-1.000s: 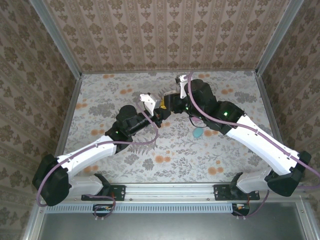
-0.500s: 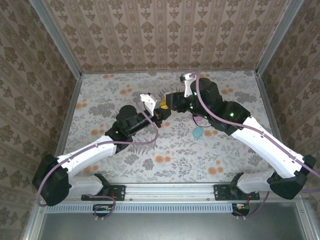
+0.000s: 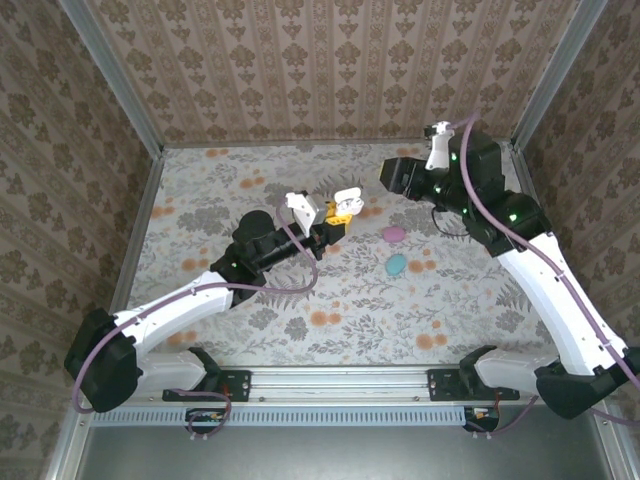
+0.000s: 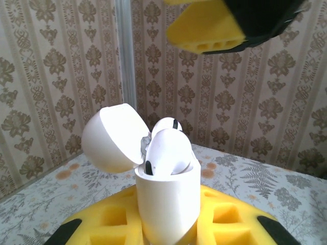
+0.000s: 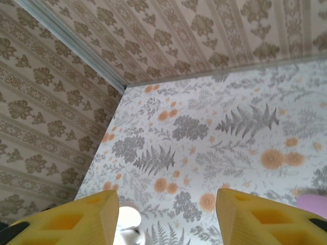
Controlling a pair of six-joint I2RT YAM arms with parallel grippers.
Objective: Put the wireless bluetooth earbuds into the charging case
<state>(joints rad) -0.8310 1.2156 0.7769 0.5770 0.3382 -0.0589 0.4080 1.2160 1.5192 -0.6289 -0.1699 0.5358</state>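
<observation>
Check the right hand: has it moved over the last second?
Yes. The right hand has pulled away from the open white case in the left hand, moving right and back toward the table's far right corner.

Soft, even light comes from above; the arms (image 3: 190,300) throw only faint shadows on the table (image 3: 200,190). The white case (image 4: 168,204) is bright, slightly washed out yet sharp. The yellow pads (image 5: 255,219) close to the right wrist lens look soft. The walls (image 3: 330,70) lean outward in the top view.

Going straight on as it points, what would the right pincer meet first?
Probably the white charging case, low between the right pincer's fingers, held by the left pincer; otherwise the table. Depth unclear.
</observation>
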